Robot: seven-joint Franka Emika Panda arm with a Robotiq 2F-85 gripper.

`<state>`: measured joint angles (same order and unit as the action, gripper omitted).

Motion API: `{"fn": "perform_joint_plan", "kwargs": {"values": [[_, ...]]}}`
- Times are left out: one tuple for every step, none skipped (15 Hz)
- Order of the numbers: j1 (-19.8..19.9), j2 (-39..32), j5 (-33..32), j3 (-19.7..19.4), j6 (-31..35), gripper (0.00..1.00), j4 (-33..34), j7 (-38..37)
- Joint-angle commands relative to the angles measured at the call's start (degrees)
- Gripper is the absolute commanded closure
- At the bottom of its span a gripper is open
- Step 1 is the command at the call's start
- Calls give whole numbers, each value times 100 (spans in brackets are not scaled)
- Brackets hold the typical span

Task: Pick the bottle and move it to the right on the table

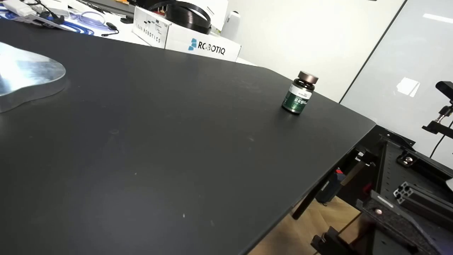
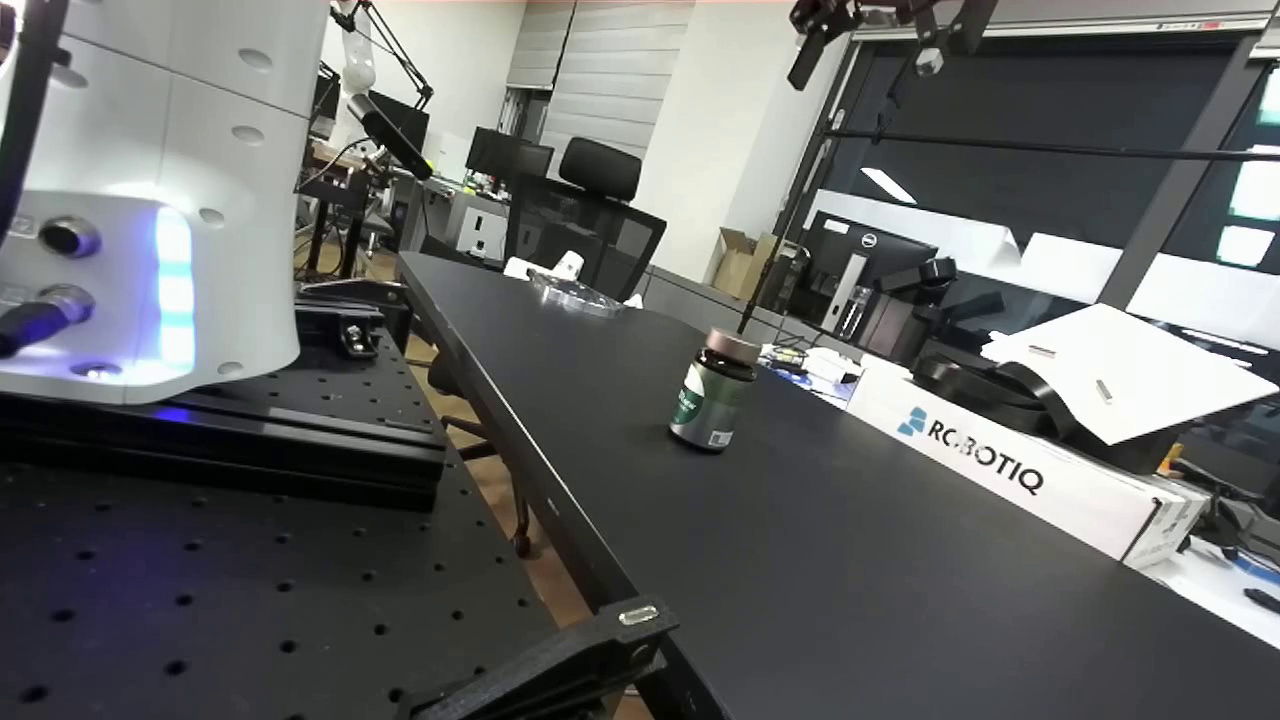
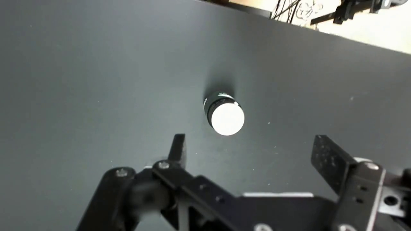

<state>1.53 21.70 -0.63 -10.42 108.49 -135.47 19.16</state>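
Observation:
The small dark green bottle (image 1: 297, 95) with a whitish label band and brownish cap stands upright on the black table (image 1: 159, 141). It also stands upright in an exterior view (image 2: 712, 395), between the table's near edge and a white box. In the wrist view the bottle (image 3: 227, 118) is seen from above, its cap bright white with glare. My gripper (image 3: 250, 139) is open and empty, its fingers spread wide. The bottle appears beyond the fingertips, nearer the left finger, and not between them. In an exterior view the gripper (image 2: 885, 50) shows at the top edge, high above the table.
A white Robotiq box (image 1: 203, 46) stands along the table's edge with black items on it. A clear plastic piece (image 1: 39, 76) lies on the table. The white robot base (image 2: 200, 130) sits on a black perforated platform (image 2: 250, 560). A black bracket (image 2: 590, 650) is by the table edge.

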Motion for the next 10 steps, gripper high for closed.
{"fn": "perform_joint_plan", "kwargs": {"values": [[135,-564,107,242,681,0,33,-942],[142,-667,154,296,905,0,-44,-1191],[142,-783,151,347,1066,0,-86,-1350],[130,-902,190,384,1277,0,-156,-1472],[122,-1011,204,424,1424,0,-199,-1570],[112,-1102,239,455,1615,0,-268,-1624],[114,-1189,242,493,1808,0,-334,-1706],[115,-1264,236,518,2032,0,-408,-1741],[124,-1336,216,539,2267,0,-492,-1822],[126,-1411,222,552,2479,0,-581,-1880]]}}
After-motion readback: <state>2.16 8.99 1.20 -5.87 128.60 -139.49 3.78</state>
